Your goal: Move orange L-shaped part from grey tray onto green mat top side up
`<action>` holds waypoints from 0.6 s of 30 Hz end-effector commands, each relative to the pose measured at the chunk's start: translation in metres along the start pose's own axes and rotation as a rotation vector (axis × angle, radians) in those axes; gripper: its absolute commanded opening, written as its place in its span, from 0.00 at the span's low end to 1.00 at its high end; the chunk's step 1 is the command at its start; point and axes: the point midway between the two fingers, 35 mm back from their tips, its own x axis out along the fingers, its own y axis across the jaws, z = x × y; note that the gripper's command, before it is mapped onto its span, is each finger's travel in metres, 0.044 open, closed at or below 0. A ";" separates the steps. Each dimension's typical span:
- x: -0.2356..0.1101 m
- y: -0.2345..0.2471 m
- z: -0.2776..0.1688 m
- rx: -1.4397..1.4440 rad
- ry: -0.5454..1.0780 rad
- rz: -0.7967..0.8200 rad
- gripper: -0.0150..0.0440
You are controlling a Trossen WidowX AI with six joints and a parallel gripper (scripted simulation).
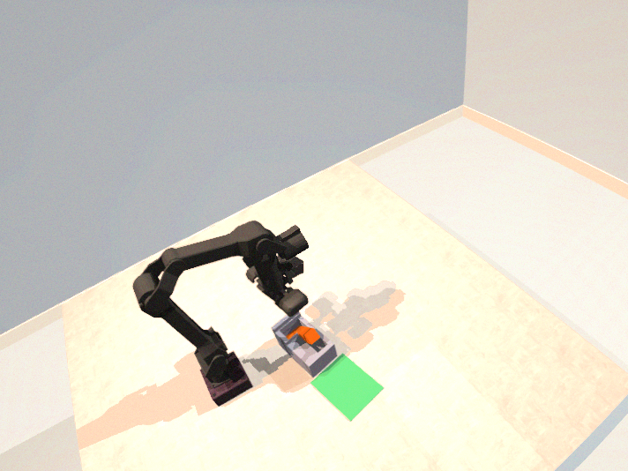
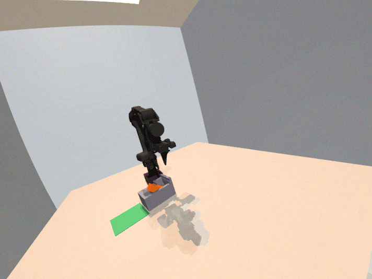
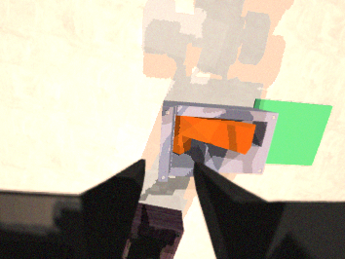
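Note:
The orange L-shaped part (image 1: 302, 334) (image 2: 153, 187) (image 3: 214, 131) lies tilted in the pocket of the grey tray (image 1: 317, 362) (image 2: 159, 198) (image 3: 265, 151), with one end standing above the rim. The green mat (image 1: 347, 387) (image 2: 127, 219) (image 3: 292, 131) lies flat right beside the tray, on the side away from the arm's base. My gripper (image 1: 291, 302) (image 2: 160, 163) (image 3: 170, 166) hangs above the tray's end nearest the base, well clear of the part. Its fingers stand partly apart with nothing between them.
The arm's dark base (image 1: 225, 377) (image 3: 156, 234) stands on the table just behind the tray. The table's edges show at the left and far side in the exterior view. Walls lie further off.

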 end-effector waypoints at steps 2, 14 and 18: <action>0.000 0.000 0.001 0.001 -0.001 0.000 0.56; -0.002 -0.045 0.009 0.947 0.000 -0.006 0.73; -0.003 -0.068 0.009 1.403 0.000 -0.009 0.73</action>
